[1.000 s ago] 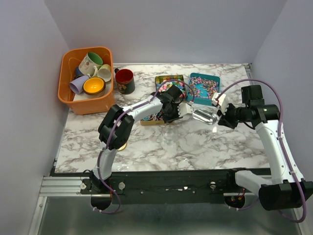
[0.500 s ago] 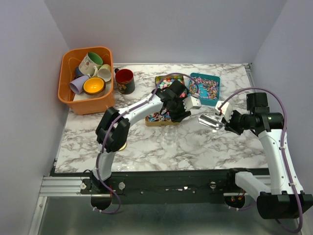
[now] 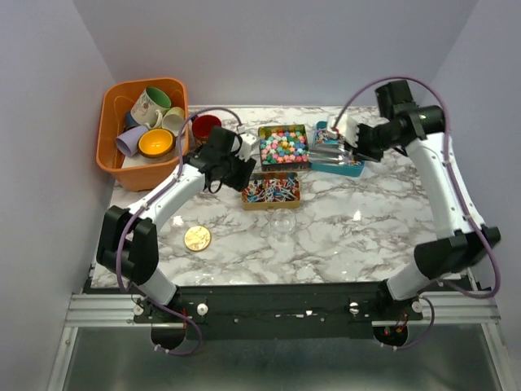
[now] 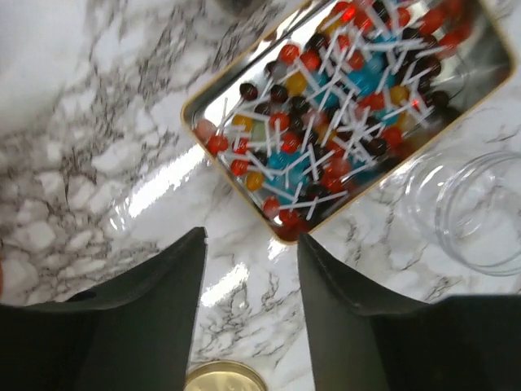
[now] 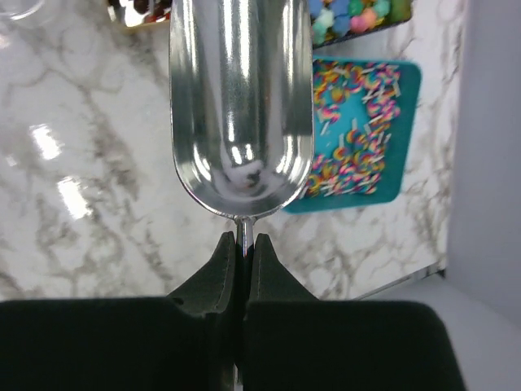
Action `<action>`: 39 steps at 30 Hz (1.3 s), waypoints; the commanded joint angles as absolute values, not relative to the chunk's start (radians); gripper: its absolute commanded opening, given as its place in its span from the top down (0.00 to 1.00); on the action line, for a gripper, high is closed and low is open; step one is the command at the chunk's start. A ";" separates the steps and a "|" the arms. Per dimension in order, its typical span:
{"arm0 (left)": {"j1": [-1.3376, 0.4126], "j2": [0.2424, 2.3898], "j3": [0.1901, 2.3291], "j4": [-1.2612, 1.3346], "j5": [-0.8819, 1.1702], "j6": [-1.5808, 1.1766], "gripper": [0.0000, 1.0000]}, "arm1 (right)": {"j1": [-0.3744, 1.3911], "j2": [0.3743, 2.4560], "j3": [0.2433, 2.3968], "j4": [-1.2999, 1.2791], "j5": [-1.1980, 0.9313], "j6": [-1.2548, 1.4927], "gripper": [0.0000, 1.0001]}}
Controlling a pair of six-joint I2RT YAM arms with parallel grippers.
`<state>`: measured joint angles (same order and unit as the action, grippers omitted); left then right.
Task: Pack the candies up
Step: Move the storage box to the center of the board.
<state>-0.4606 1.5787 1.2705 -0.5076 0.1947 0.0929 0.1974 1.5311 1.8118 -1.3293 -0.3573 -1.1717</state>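
Room: plain pale walls [image 3: 269,49] on three sides, closing in the work area.

Surface: white tabletop [image 3: 366,228] with grey marble veining, glossy, with light glare showing in both wrist views.

Far left corner: orange basket [image 3: 110,134] holding several mugs [image 3: 156,142] lying at mixed angles. A red mug [image 3: 206,130] stands just beside the basket, on the tabletop.

Candies [image 3: 283,145]: small puffy stars, pink, green, yellow, blue and orange, fill a gold-rimmed tin [image 3: 262,130] at the far middle. To its right, touching or nearly so, a teal tray [image 3: 356,169] carries small mixed-colour lollipops with white sticks scattered thinly over its floor. In front of the star tin sits a second tin [image 4: 203,98] of lollipops [image 4: 334,106], with red, dark, blue and orange heads and white sticks crossing every way.

A clear glass jar [image 3: 282,221] stands just in front of the lollipop tin. A flat gold lid [image 3: 197,238] lies well apart, toward the near left.

Right tool [image 3: 346,138]: fingers pressed together on the thin handle of a metal scoop [image 5: 242,98]. The scoop's bowl hangs by the teal tray's left part; I cannot tell its height.

Left tool [image 4: 250,244]: fingers apart, gripping nothing, above bare marble between the red mug and the lollipop tin.
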 commanded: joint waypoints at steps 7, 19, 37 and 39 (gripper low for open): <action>-0.379 1.528 1.031 -0.339 0.129 -0.192 1.00 | 0.463 1.896 2.141 -1.526 0.061 -1.224 0.99; -0.357 1.713 1.067 -0.258 0.207 -0.262 1.00 | 0.606 1.994 2.082 -1.526 0.213 -1.146 0.99; -0.483 1.804 1.132 -0.186 0.311 -0.285 1.00 | 0.638 2.006 1.908 -1.528 0.420 -1.143 0.99; -0.488 1.804 1.135 -0.184 0.313 -0.291 1.00 | 0.641 2.008 1.882 -1.528 0.466 -1.141 0.99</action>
<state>-0.4694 1.8030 1.1030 -0.2180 0.2710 -0.2733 0.6296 1.9881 1.9289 -1.3327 0.3424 -1.1511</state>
